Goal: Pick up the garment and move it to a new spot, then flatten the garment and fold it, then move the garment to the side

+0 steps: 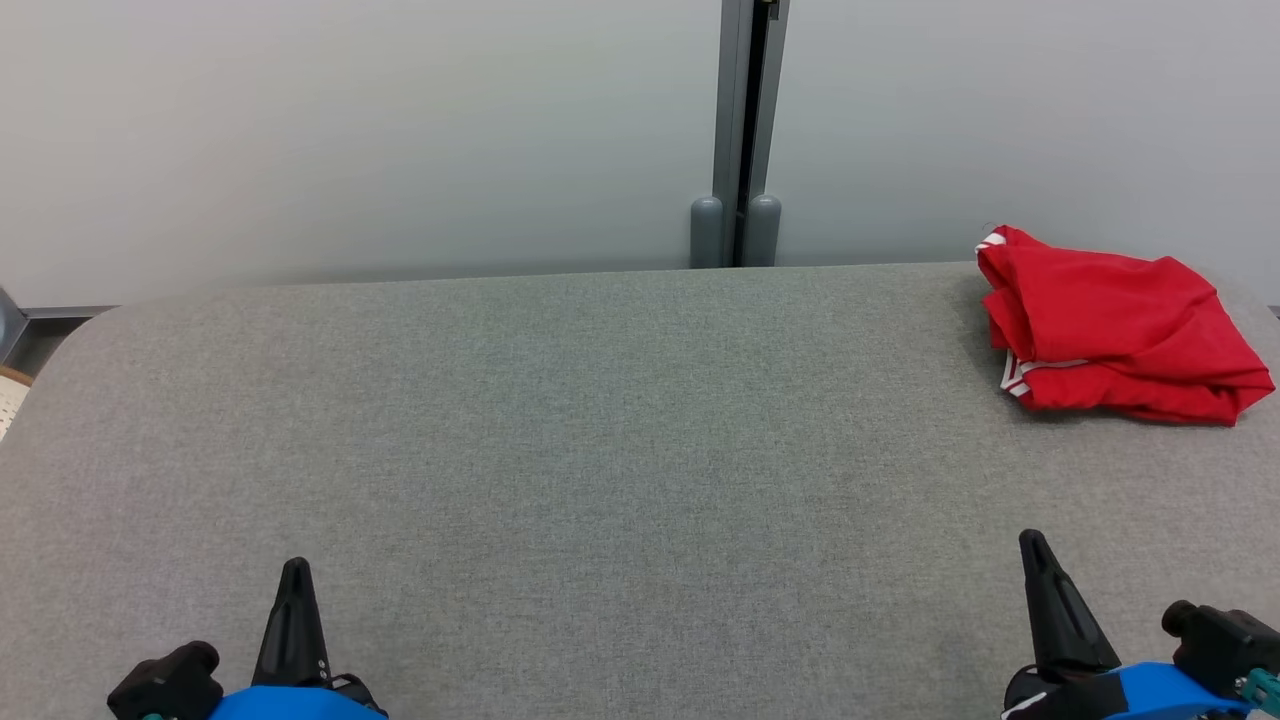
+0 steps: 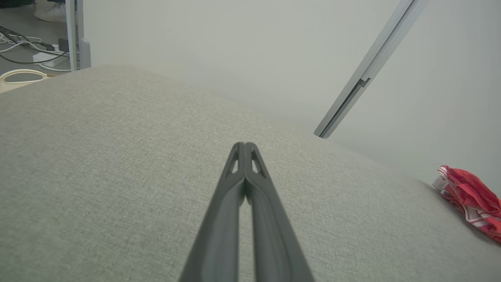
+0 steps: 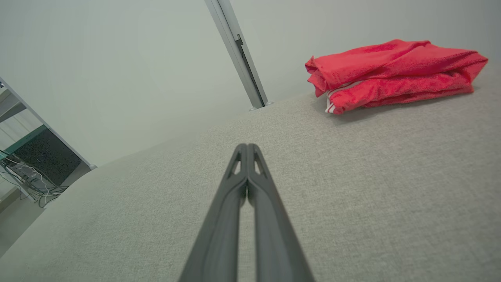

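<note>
A red garment (image 1: 1115, 325) with white-striped trim lies folded in a compact bundle at the far right of the grey table (image 1: 600, 420). The right wrist view has the garment (image 3: 395, 74) ahead and to the right; the left wrist view catches the garment (image 2: 471, 197) at its right edge. My left gripper (image 1: 296, 572) hovers low at the near left, shut with nothing between its fingertips (image 2: 244, 147). My right gripper (image 1: 1030, 545) sits at the near right, well short of the garment, shut and empty, fingertips (image 3: 246, 148) pressed together.
A pale wall with a grey vertical post (image 1: 742, 130) stands right behind the table's far edge. Off the table's left end are cables (image 2: 27, 47) and a beige basket (image 2: 19, 76) on the floor. The table's rounded far corners drop away on both sides.
</note>
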Robot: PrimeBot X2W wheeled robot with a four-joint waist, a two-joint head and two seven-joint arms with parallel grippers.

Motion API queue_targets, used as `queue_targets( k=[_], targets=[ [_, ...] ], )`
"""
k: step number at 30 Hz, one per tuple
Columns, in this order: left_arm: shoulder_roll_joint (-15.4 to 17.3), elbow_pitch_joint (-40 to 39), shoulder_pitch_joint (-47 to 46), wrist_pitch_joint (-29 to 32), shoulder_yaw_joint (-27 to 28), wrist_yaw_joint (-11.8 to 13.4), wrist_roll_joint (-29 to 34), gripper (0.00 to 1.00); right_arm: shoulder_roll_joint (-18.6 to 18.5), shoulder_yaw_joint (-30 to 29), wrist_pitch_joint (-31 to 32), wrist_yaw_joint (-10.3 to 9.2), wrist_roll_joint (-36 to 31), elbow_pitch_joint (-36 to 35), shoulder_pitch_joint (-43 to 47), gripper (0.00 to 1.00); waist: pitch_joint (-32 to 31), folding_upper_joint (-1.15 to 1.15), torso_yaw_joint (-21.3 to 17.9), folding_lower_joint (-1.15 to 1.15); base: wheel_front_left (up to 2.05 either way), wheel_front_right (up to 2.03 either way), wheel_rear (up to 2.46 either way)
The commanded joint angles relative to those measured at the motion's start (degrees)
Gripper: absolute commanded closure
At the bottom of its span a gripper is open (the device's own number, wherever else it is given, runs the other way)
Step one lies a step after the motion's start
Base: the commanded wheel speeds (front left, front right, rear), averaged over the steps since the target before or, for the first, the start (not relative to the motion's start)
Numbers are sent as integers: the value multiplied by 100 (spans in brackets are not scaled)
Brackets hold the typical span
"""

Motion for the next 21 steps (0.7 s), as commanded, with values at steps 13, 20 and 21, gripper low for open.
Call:
queue_targets(
  k=[13, 20, 21],
  targets=[
    [41, -130, -319, 328, 95, -64, -1378, 100, -77, -67, 232, 1, 1416, 29, -317, 100, 7, 0, 0, 0, 0, 0, 0],
    [45, -143, -386, 471, 130, -82, -1971, 100, -85, -93, 343, 1, 2012, 73, -386, 100, 11, 0, 1, 0, 0, 0, 0],
    [45, -145, -393, 492, 134, -86, -2051, 100, -86, -97, 357, 1, 2091, 79, -395, 100, 11, 0, 1, 0, 0, 0, 0]
  ],
)
